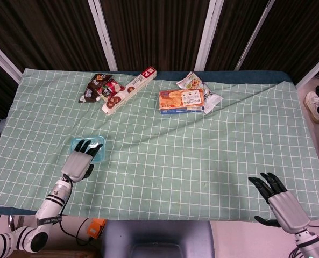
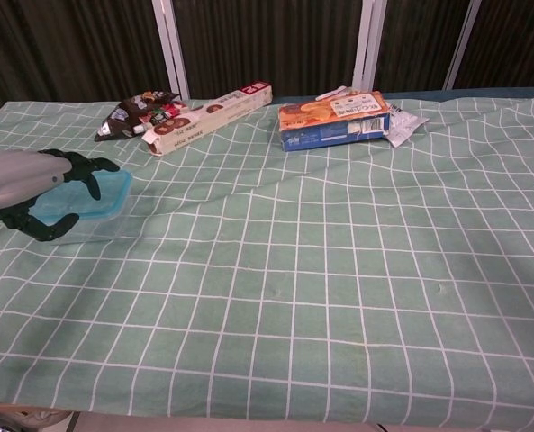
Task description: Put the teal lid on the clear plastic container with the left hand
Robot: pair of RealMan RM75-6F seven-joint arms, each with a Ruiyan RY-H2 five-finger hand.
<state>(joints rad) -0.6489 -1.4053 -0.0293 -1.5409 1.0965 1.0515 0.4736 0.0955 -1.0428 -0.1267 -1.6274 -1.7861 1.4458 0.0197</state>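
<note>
The teal lid (image 1: 96, 149) (image 2: 103, 192) lies on top of the clear plastic container (image 2: 98, 225), left of the table's middle. My left hand (image 1: 77, 163) (image 2: 25, 186) is just on the near side of it, with its fingers spread and nothing held. Its dark fingertips (image 2: 88, 171) reach over the lid toward its far edge; whether they touch it does not show. My right hand (image 1: 282, 203) hangs at the table's near right edge, fingers apart and empty, seen only in the head view.
At the back lie a dark snack bag (image 1: 99, 86) (image 2: 139, 112), a long narrow box (image 1: 130, 90) (image 2: 212, 115), an orange biscuit box (image 1: 181, 101) (image 2: 334, 121) and pale packets (image 1: 193, 81). Green checked cloth (image 1: 202, 156) covers the table.
</note>
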